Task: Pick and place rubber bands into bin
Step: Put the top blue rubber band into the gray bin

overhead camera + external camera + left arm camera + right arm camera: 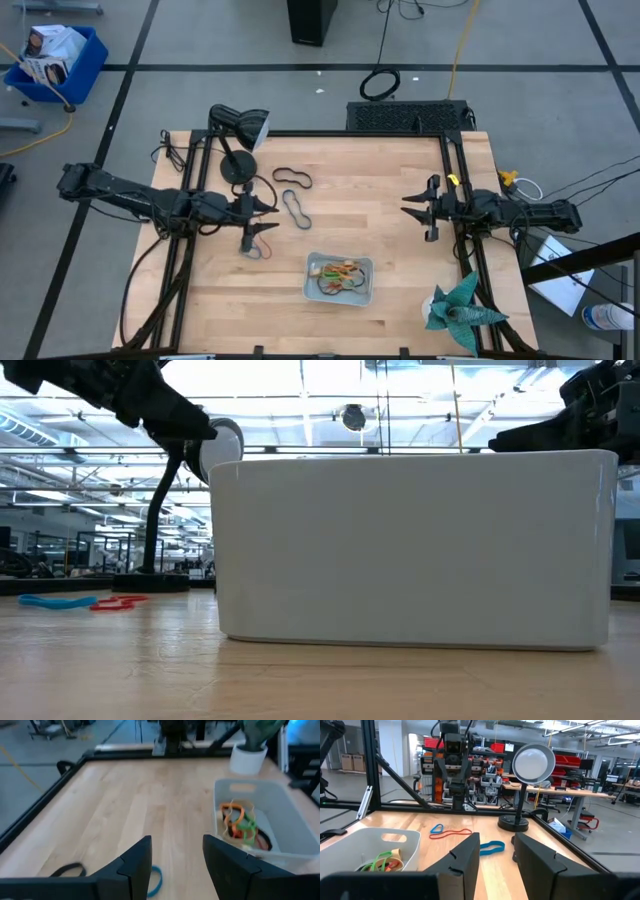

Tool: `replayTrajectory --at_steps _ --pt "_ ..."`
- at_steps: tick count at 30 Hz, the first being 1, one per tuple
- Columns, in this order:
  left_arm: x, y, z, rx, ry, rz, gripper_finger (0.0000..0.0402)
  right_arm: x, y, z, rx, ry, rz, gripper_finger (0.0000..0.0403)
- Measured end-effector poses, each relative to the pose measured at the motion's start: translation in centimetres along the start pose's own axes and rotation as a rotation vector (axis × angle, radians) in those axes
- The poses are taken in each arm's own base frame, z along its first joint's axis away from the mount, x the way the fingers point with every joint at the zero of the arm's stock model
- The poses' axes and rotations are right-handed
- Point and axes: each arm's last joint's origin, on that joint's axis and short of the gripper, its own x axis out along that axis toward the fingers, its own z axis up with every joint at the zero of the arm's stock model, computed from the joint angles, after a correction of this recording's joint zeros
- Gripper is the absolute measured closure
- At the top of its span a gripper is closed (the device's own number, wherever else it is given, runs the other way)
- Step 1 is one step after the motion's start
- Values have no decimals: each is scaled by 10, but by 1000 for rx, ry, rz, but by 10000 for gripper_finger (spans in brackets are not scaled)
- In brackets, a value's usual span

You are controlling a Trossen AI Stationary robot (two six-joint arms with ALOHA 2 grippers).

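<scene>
Hovering above the tabletop [400, 230], the left tool [262, 218] is seen released, its fingers [135, 865] spread with nothing between them. A small rubber band [254, 250] is found just beside and below it, toward the front edge; two dark loops [293, 178] [295, 208] are laid nearby, toward the middle. The bin [368, 293] is placed near the front edge, well apart from both tools, with several coloured bands [239, 822] gathered inside. The right tool [418, 206] is held released and empty over the right side, apart from every band. Bare wood is left open between the two tools. A desk lamp [238, 128] is stood at the far left corner, a potted plant [458, 308] at the front right.
</scene>
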Motion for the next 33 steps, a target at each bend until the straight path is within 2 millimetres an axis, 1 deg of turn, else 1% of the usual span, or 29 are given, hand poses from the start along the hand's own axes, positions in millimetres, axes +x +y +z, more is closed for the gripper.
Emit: replayTrajectory --at_steps 5,8,12,16,19,23,33 --pt "-2 0 20 52 124 33 218 0 0 0 -9 5 0 282" --pt "2 -1 34 112 206 50 218 0 0 -1 -21 6 0 282" --pt "13 -3 52 195 318 56 218 0 0 -1 -23 6 0 284" --pt "30 0 61 239 422 71 218 0 0 -1 -23 6 0 284" --pt "42 4 59 246 510 86 218 0 0 -1 -24 10 1 285" --pt "58 8 48 251 598 100 218 0 0 -2 -26 25 2 285" --pt "103 17 19 294 715 91 218 0 0 -3 -26 28 3 282"
